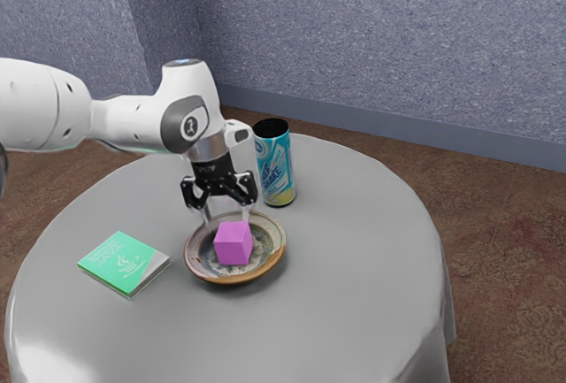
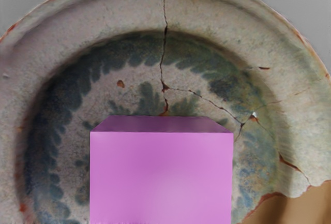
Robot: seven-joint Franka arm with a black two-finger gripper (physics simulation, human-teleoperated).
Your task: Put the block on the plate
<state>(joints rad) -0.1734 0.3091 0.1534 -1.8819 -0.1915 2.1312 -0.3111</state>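
Saw pink block (image 1: 233, 243) on plate (image 1: 196, 268), approx. mid. Had claw (image 1: 227, 219) released, fingers apart, v. near block. Spotted can (image 1: 276, 166) & green booklet (image 1: 119, 262) nearby.

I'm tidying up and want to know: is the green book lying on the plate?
No, the green book lies on the table, apart from the plate.

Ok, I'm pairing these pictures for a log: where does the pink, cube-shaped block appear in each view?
Exterior view: the pink block is just below and left of the picture's centre.
Wrist view: the block is large, at the lower edge, near the middle.
Shared landmark: the round, patterned plate with a worn rim, seen around the block.
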